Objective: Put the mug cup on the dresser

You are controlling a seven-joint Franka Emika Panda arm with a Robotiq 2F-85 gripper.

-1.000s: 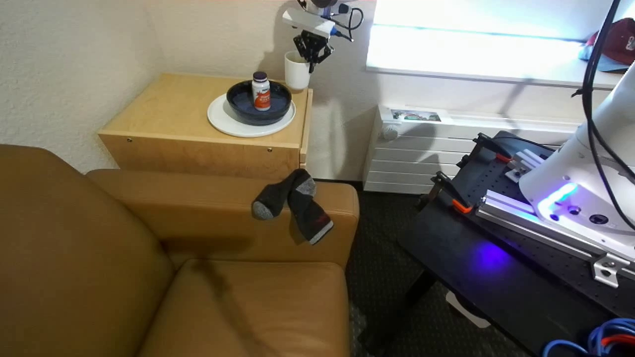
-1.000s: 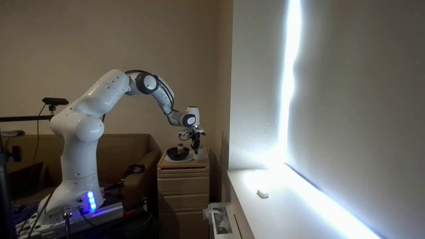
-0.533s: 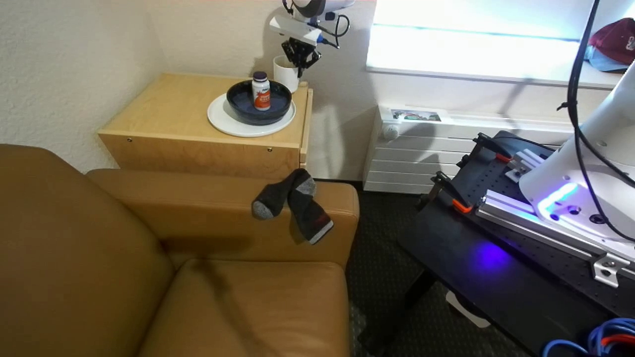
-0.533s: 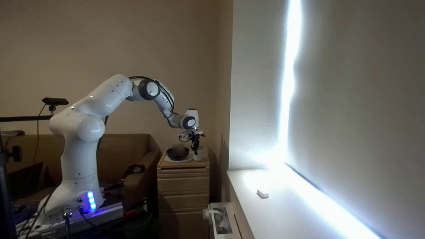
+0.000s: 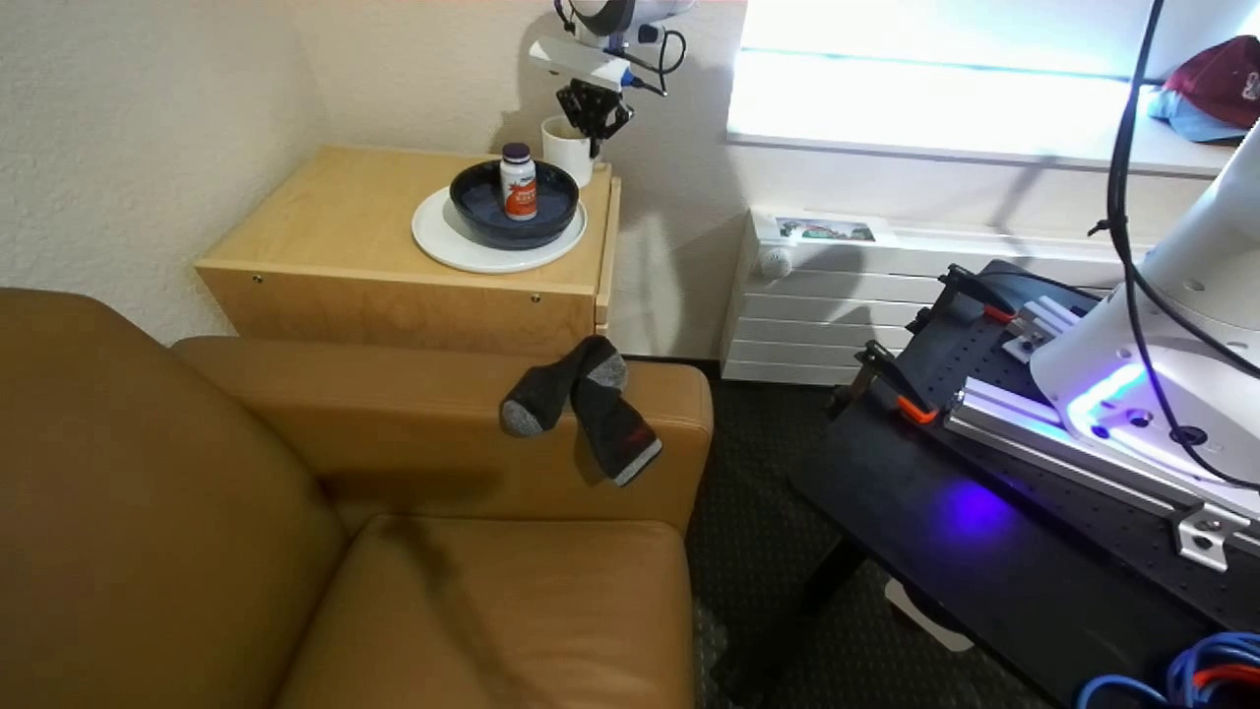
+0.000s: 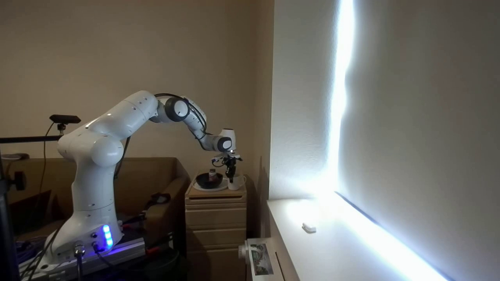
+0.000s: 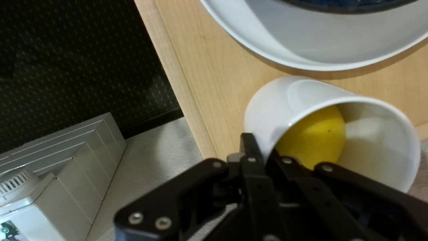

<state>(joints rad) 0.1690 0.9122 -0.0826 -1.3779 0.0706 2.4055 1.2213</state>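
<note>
The plain white cylindrical mug (image 7: 297,97) is at the corner of the flat tabletop (image 5: 335,207) of the boxy light tan wooden dresser (image 6: 216,218), near its edge. The black end effector (image 7: 263,150) with 2 fingers is grasping the mug by its rim: 1 finger is on the outer side of the mug, and 1 finger goes inside it. In both exterior views the mug is upright, or nearly so, and its base appears to be at the level of the tabletop; whether it touches the wood, I cannot tell. In the wrist view, a rounded yellow object (image 7: 316,134) lies inside the mug.

Just beside the mug, with a narrow strip of wood between them, is a flat round white plate (image 5: 438,231). On this plate stands a dark blue round bowl (image 5: 512,236), and in the bowl there is a small white bottle (image 5: 519,187) with a dark lid and an orange label, upright. Next to the dresser is a brown leather sofa (image 5: 492,591); dark grey socks (image 5: 596,409) with lighter grey patches lie over its armrest. A white slatted radiator (image 5: 827,315) is apart from the dresser.
</note>
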